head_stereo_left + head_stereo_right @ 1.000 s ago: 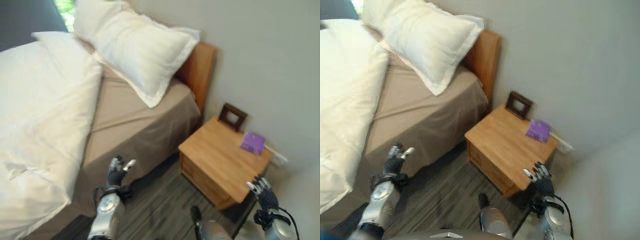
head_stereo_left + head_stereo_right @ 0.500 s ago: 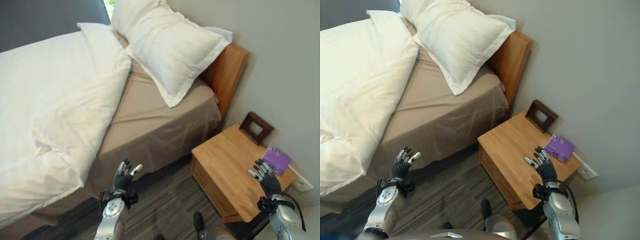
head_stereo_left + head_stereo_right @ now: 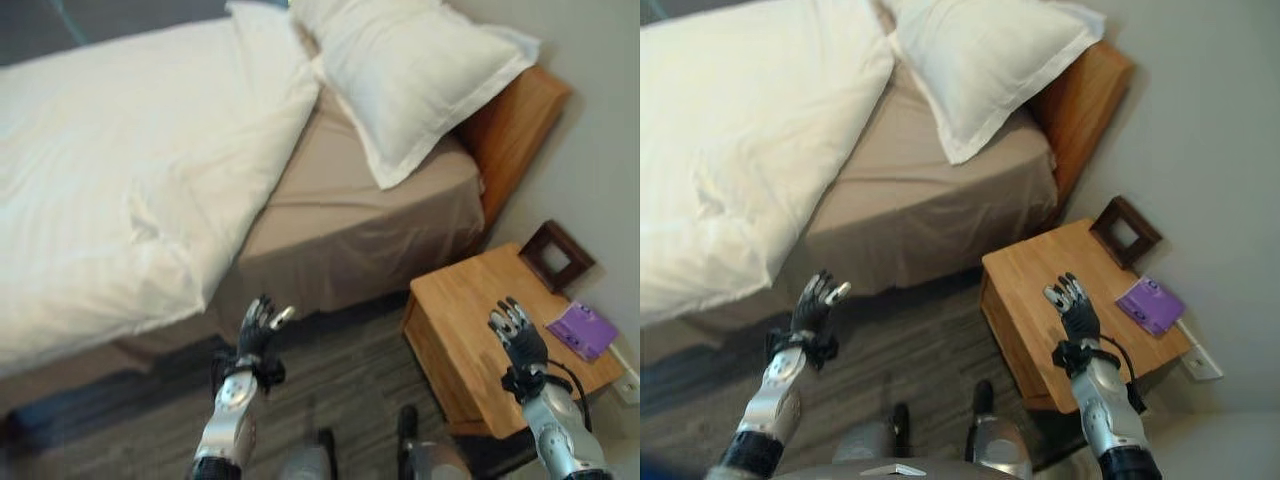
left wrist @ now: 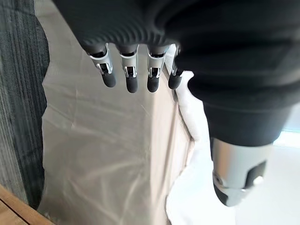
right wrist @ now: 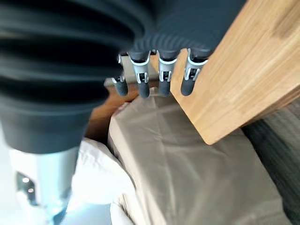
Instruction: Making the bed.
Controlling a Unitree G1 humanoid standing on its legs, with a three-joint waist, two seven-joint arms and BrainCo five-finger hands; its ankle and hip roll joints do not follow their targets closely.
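We see the white duvet (image 3: 120, 190) filling the upper left of the frame, bunched and pulled off the near corner, so the tan fitted sheet (image 3: 350, 215) is bare mid-frame. That's the part left to do, by our read. Pillow (image 3: 410, 75) lies at upper centre, tilted against the wooden headboard (image 3: 515, 125).

Left hand (image 3: 255, 330) hangs at lower centre-left over the dark floor (image 3: 910, 350), just short of the bed's side, fingers straight and spread, holding nothing. We judge it's raised to reach for the duvet edge.

Right hand (image 3: 1072, 308) is at lower right, also spread and empty, above the wooden bedside table (image 3: 1040, 290). Well off the bedding, so it looks idle for now.

On the table's far side: a dark picture frame (image 3: 1125, 230) and a purple packet (image 3: 1150, 303), both clear of the hand.
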